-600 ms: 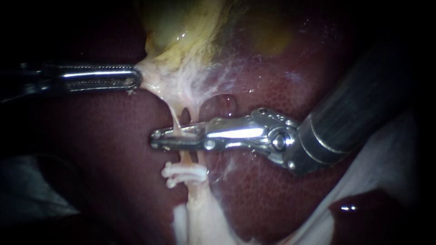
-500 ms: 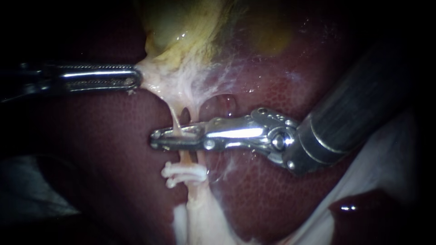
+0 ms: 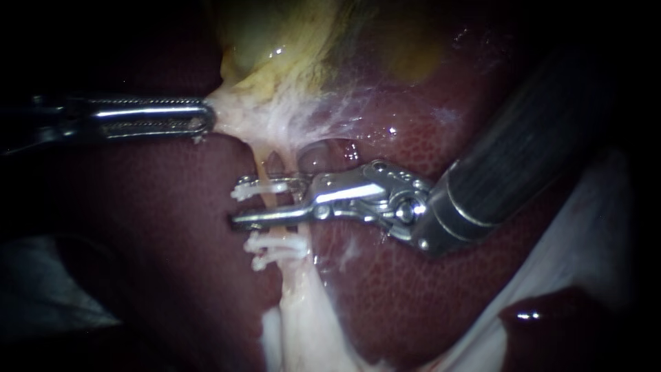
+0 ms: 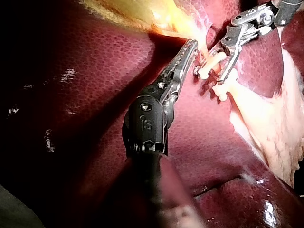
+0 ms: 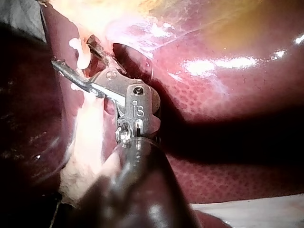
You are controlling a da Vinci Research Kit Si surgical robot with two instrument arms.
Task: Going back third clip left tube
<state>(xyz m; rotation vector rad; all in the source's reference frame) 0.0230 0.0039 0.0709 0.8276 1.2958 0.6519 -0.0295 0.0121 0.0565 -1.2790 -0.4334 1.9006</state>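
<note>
Here, white clip across left tube.
Right tool apart around it; left tool clamped on gallbladder above.

The tube runs down from the gallbladder over the liver; one clip crosses it above my right instrument's lower jaw, two more clips below.

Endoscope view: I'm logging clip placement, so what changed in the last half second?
The right instrument opened its jaws and shifted a little upward. A new white clip now sits on the tube, above the older clips. The left instrument stayed shut on the tissue, and the older clips shifted slightly upward.
</note>
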